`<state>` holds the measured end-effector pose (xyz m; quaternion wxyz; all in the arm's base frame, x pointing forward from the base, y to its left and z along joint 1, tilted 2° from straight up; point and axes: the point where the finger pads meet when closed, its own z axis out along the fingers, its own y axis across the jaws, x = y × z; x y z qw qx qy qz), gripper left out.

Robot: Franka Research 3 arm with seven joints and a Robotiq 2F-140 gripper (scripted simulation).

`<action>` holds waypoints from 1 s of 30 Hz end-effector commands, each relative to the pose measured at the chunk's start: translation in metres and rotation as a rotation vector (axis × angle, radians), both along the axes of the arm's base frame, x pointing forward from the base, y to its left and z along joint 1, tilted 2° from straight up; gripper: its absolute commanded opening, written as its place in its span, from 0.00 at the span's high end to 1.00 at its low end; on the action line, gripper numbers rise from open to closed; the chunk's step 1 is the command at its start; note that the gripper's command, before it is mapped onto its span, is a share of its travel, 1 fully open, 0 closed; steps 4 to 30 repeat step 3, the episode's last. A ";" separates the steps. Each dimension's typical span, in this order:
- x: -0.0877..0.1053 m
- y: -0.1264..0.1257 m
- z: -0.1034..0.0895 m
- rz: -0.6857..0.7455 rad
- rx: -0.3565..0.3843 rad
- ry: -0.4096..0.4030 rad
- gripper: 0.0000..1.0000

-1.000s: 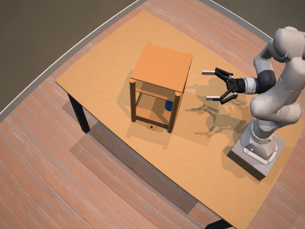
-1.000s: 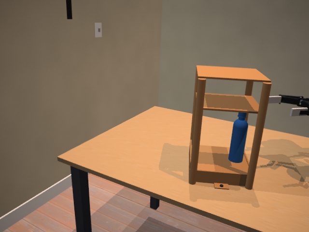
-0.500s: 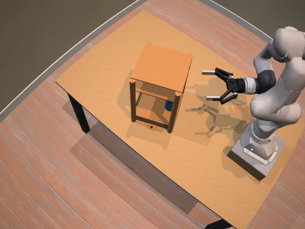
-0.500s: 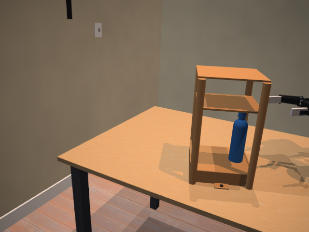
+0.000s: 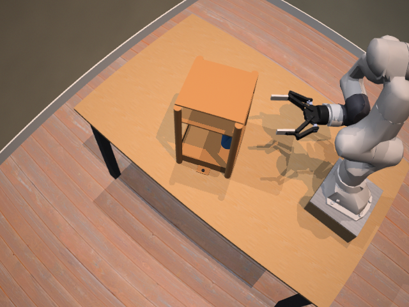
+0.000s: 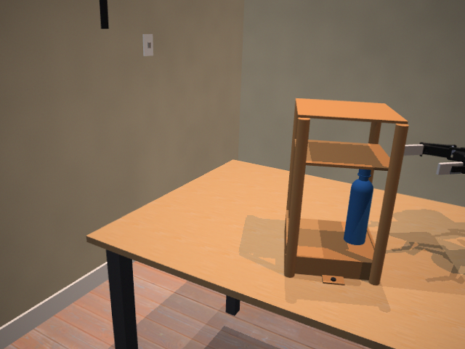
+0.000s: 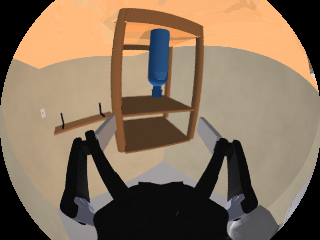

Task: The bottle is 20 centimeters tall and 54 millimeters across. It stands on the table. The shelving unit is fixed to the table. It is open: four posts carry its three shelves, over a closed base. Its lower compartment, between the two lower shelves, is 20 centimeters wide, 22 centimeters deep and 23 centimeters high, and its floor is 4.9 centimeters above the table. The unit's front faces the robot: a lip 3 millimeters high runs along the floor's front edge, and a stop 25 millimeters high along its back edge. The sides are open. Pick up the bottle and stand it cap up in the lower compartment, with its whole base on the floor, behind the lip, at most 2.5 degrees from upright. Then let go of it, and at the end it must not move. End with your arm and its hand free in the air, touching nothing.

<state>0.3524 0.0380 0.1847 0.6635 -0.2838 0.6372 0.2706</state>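
Note:
The blue bottle (image 6: 358,210) stands cap up on the floor of the lower compartment of the wooden shelving unit (image 6: 344,187), near the side that faces my arm. It stands upright, and its cap is close under the middle shelf. In the top view only a small part of the bottle (image 5: 227,141) shows behind a post of the unit (image 5: 211,115). My gripper (image 5: 280,114) is open and empty, level in the air, well clear of the unit's front; it also shows in the exterior view (image 6: 428,158). The wrist view shows the bottle (image 7: 158,60) inside the unit, beyond the open fingers.
A small brown tag with a black dot (image 6: 333,279) lies on the table beside the unit's base. My arm's base (image 5: 346,198) stands on the table's edge. The table's edges are near the unit on the side away from my arm.

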 end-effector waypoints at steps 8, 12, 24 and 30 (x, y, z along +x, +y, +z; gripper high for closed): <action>-0.001 0.000 0.001 0.001 0.007 0.002 0.00; -0.001 0.000 0.001 0.001 0.007 0.002 0.00; -0.001 0.000 0.001 0.001 0.007 0.002 0.00; -0.001 0.000 0.001 0.001 0.007 0.002 0.00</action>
